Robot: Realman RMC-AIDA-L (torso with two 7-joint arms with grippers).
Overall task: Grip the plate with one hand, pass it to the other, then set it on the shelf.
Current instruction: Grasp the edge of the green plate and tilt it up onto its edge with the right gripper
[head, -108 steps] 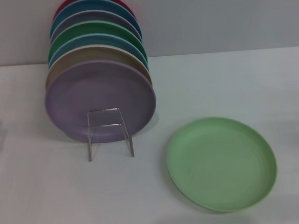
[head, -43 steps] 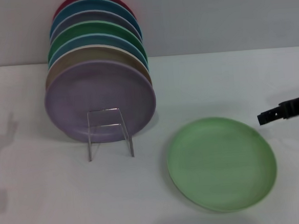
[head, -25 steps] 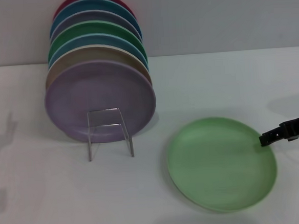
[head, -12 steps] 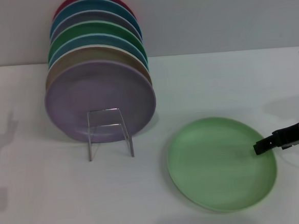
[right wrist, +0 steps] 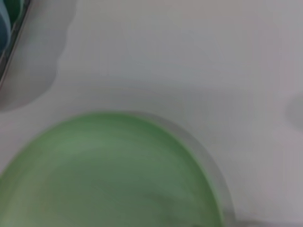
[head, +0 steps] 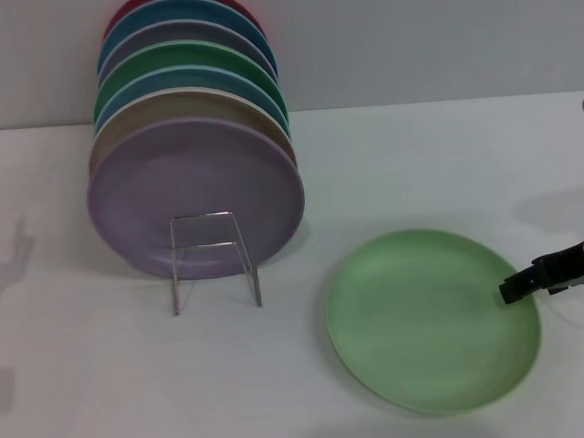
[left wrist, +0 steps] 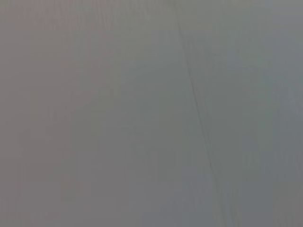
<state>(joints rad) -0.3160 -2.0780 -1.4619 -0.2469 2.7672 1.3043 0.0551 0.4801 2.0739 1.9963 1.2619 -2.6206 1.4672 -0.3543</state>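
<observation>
The light mint-green plate (head: 419,320) lies flat on the white table, right of centre in the head view. My right gripper (head: 512,289) comes in from the right edge as a slim black finger, and its tip is at the plate's right rim. I cannot tell whether it touches the rim. The right wrist view shows the plate (right wrist: 109,175) close up, with none of my fingers in it. My left gripper is out of the head view, and the left wrist view shows only a plain grey surface.
A wire rack (head: 213,260) stands at the left with several plates on edge, the lilac plate (head: 195,191) in front. The rack's edge shows in the right wrist view (right wrist: 12,28). A grey wall runs behind the table (head: 82,374).
My right gripper came in from the right edge and dropped to the plate's right rim. It has barely shifted in the last half second. The plate has not moved.
</observation>
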